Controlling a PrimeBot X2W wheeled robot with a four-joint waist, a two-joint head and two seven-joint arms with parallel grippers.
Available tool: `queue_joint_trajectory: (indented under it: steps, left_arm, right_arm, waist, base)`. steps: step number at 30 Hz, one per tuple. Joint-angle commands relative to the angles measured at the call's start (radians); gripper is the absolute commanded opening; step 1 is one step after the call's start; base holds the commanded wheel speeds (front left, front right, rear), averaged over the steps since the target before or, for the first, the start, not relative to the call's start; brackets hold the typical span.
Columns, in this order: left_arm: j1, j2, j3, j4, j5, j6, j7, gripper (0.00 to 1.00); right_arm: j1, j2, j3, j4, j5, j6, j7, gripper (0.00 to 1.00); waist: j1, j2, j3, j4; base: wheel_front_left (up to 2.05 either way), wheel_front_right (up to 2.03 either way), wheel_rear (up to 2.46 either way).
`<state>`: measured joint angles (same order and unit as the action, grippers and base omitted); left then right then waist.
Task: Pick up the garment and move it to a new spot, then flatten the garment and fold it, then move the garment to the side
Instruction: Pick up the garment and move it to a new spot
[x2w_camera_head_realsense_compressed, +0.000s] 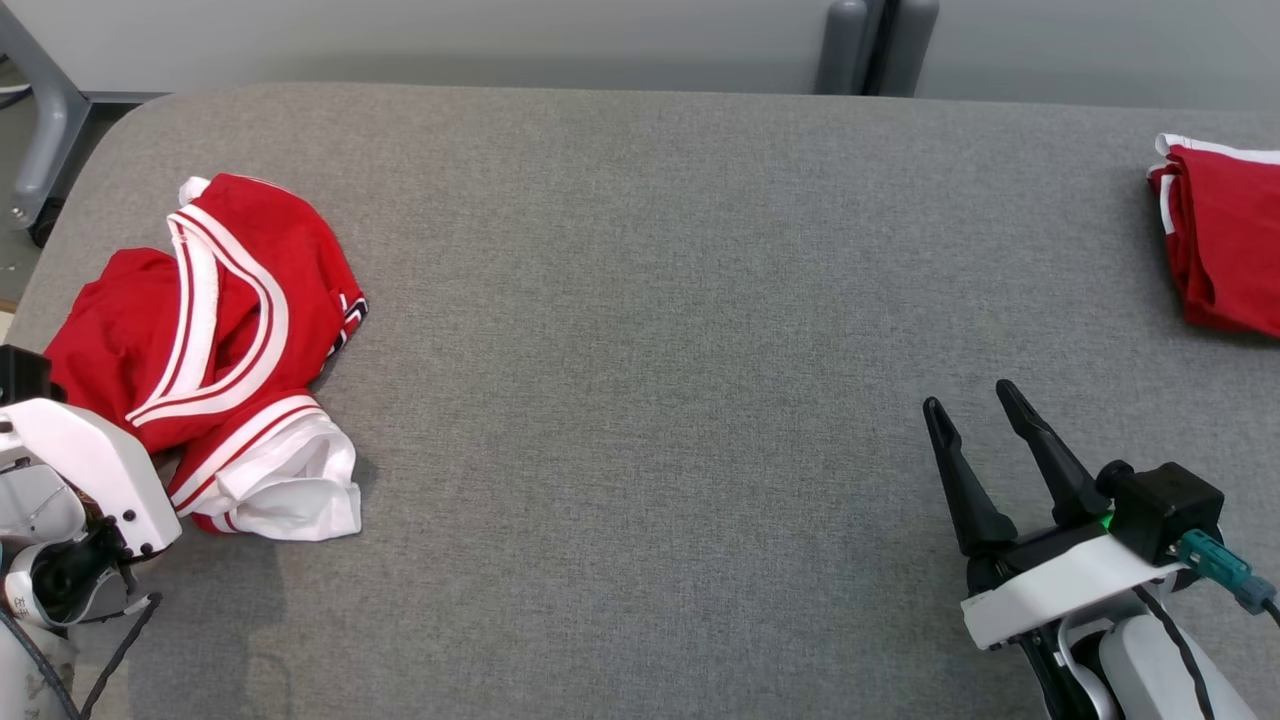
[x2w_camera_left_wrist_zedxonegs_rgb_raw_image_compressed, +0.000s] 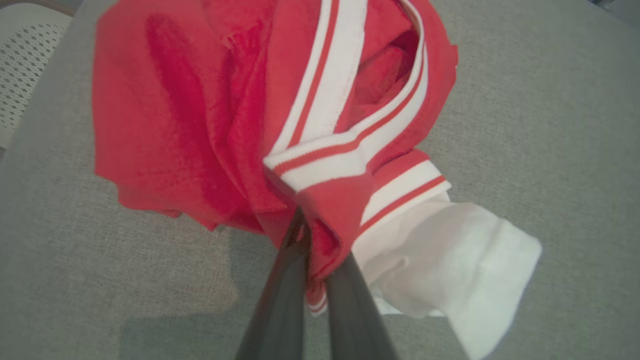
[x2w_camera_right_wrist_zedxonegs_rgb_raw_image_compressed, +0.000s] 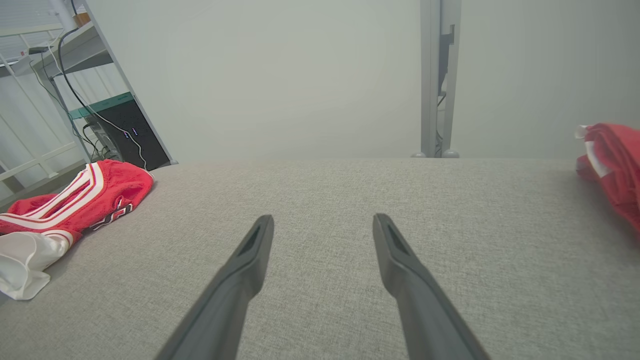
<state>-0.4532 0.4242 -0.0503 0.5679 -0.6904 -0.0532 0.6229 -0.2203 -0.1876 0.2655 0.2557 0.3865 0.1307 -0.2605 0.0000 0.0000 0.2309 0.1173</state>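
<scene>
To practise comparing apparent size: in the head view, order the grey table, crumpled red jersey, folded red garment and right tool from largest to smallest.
1. Grey table
2. Crumpled red jersey
3. Right tool
4. Folded red garment, cut off at the edge

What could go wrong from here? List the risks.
1. The left gripper pinches only a thin fold of the crumpled garment, so it may slip free on lifting.
2. The garment lies near the left edge of the table; a loose end might slide off.
</scene>
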Motion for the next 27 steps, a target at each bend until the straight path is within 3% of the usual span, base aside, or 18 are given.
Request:
queue_joint_trajectory:
  steps: [1,8,15,27]
  left_arm:
    - [-0.003,0.002,-0.002,-0.012,-0.009,-0.009,-0.004,0.0]
    - [0.01,0.021,-0.01,-0.07,-0.005,-0.023,-0.005,0.0]
    - [-0.011,0.024,-0.031,-0.236,-0.021,-0.034,0.033,0.0]
    - [-0.048,0.02,-0.135,-0.435,-0.063,-0.054,0.214,0.0]
  right_arm:
    - [-0.006,0.002,0.0,0.002,-0.001,0.0,-0.005,1.0]
    - [0.002,0.01,0.005,0.012,-0.002,0.0,-0.005,1.0]
    - [0.023,0.034,0.01,0.028,0.004,0.0,-0.005,1.0]
    - [0.046,0.068,0.001,0.057,0.004,0.0,-0.005,1.0]
  waist:
    - [0.0,0.0,-0.008,0.006]
    - [0.0,0.0,-0.038,0.011]
    - [0.0,0.0,-0.106,-0.007]
    - [0.0,0.0,-0.197,-0.156]
  base:
    - [0.0,0.0,0.0]
    - [0.0,0.0,0.0]
    - [0.0,0.0,0.0]
    - [0.0,0.0,0.0]
